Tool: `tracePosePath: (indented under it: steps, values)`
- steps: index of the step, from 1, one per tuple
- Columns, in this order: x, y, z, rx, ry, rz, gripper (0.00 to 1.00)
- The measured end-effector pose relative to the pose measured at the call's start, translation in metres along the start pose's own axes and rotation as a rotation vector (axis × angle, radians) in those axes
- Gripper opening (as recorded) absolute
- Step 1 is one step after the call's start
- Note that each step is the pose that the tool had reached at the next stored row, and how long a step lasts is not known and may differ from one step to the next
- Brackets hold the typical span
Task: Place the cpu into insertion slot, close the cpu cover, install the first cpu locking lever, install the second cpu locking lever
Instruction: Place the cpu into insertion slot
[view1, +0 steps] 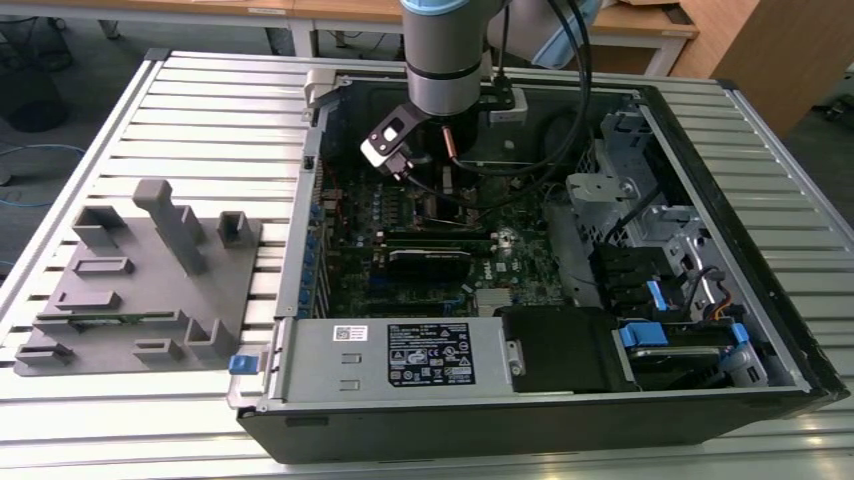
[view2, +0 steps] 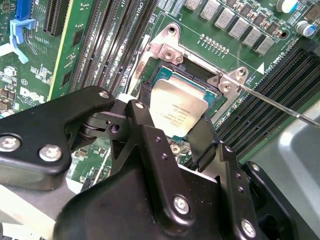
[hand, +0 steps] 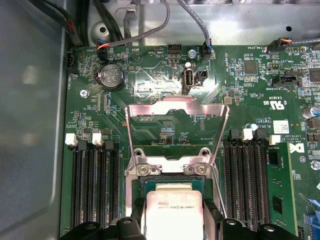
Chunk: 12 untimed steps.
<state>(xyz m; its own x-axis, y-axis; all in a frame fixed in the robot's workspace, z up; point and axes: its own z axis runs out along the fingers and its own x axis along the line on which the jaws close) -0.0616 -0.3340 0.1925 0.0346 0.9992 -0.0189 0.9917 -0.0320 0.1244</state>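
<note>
Green motherboard (hand: 165, 75), pincer (view2: 173, 114) tight on cpu (view2: 179, 106) at insertion slot (view2: 172, 74).

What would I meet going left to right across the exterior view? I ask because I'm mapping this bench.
Grey fixture block → green motherboard → silver drive cage → blue drive handle.

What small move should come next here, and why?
Probably ease the cpu straight down into the slot. The gripper holds it by two edges right over the slot, roughly squared with it, and the cover stands flipped open. Whether the chip already rests in the slot, I cannot tell.
</note>
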Motion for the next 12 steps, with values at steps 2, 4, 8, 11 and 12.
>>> tracePosePath:
  steps: [2, 4, 8, 11, 12]
  values:
    - [0.0, 0.0, 0.0, 0.0, 0.0, 0.0, 0.54]
    - [0.0001, 0.0, 0.0, 0.0, 0.0001, 0.0, 0.54]
    - [0.0006, 0.0, 0.0, -0.0001, 0.0001, 0.0, 0.54]
    - [0.0006, 0.0, 0.0, 0.0, 0.0, 0.0, 0.54]
    - [0.0006, 0.0, 0.0001, 0.0, -0.0001, 0.0, 0.54]
